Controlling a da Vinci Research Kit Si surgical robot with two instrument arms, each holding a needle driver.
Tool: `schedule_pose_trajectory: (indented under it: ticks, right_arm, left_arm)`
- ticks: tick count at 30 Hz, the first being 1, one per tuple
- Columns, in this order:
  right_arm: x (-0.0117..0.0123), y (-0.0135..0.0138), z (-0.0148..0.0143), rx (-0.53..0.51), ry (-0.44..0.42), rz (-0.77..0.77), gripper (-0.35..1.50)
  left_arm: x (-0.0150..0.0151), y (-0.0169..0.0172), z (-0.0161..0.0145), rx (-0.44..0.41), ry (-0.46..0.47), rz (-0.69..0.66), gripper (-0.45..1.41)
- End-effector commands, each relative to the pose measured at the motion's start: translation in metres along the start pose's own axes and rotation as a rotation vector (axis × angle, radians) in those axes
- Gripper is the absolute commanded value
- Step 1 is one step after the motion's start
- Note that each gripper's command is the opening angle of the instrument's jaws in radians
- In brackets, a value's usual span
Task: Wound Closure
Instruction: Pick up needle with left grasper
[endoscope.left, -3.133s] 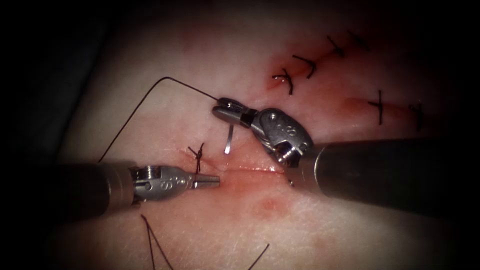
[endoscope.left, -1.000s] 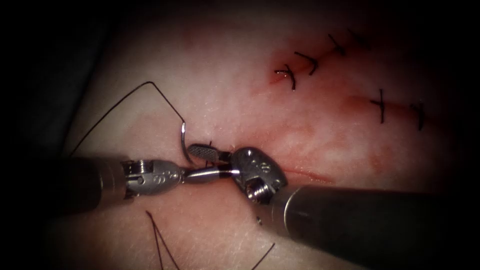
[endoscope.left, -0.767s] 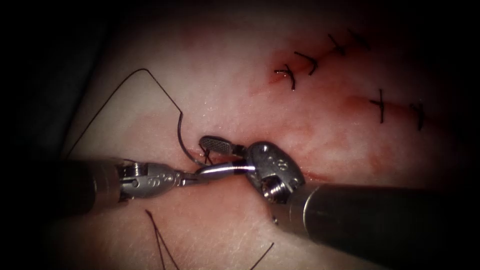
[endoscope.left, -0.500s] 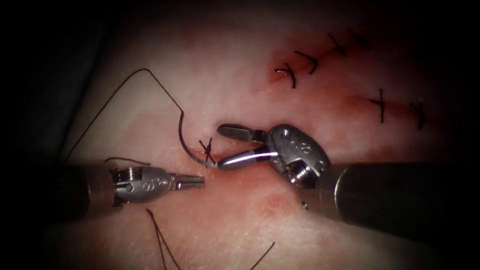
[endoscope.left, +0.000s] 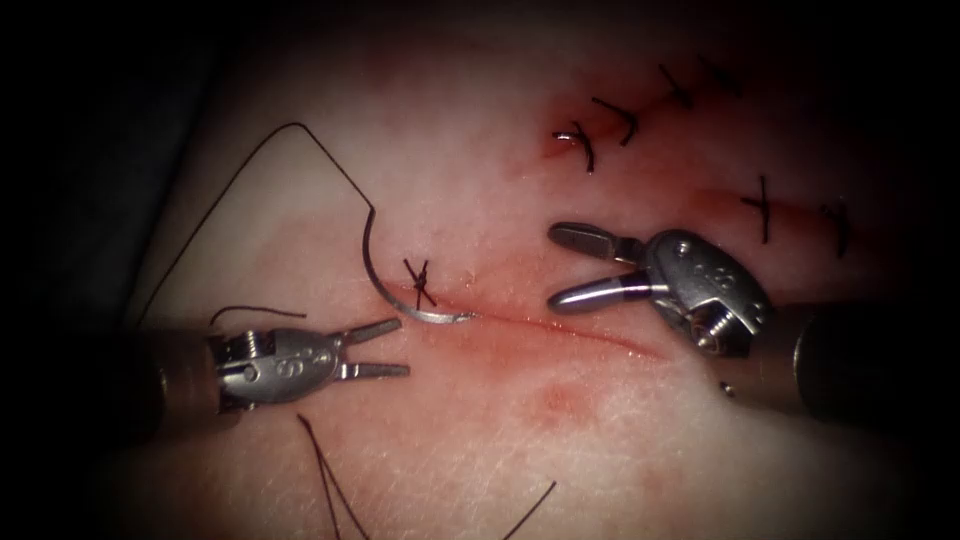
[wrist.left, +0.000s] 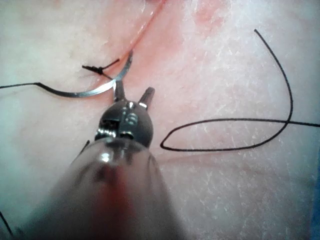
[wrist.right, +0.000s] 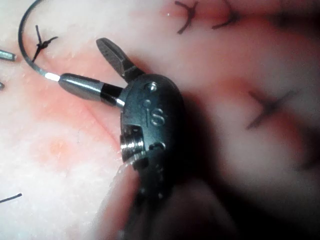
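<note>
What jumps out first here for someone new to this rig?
The curved needle lies loose on the tissue at the left end of the cut, beside a knotted stitch, with its thread looping away up and left. Both tools hold nothing: the left tool sits below-left of the needle, the right tool above the cut to its right, each with fingers spread open.

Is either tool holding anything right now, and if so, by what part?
Nothing is held. The left tool and right tool are both open, and the needle lies free on the tissue by the cut.
</note>
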Motion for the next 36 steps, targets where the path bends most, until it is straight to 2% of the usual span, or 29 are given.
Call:
schedule_pose_trajectory:
  ticks: [1, 7, 14, 23, 36]
  right_arm:
    - [-0.0014, 0.0000, 0.0005, 0.001, -0.001, -0.002, 1.18]
    - [-0.0022, 0.0000, 0.0008, -0.002, 0.001, -0.011, 1.18]
    - [-0.0028, -0.0004, 0.0011, -0.006, 0.007, -0.018, 1.18]
    - [-0.0034, -0.0005, 0.0012, -0.005, -0.001, -0.033, 1.11]
    - [-0.0042, -0.0007, 0.0015, -0.006, -0.007, -0.025, 1.06]
  left_arm:
    - [-0.0003, 0.0004, 0.0012, 0.001, -0.002, 0.006, 0.19]
    - [0.0003, 0.0004, 0.0024, -0.003, -0.025, 0.028, 0.12]
    - [-0.0002, -0.0007, 0.0039, -0.062, -0.104, 0.044, -0.05]
    - [-0.0009, -0.0015, 0.0049, -0.068, -0.134, 0.051, -0.03]
    - [0.0008, 0.0000, 0.0031, -0.068, -0.147, 0.099, -0.01]
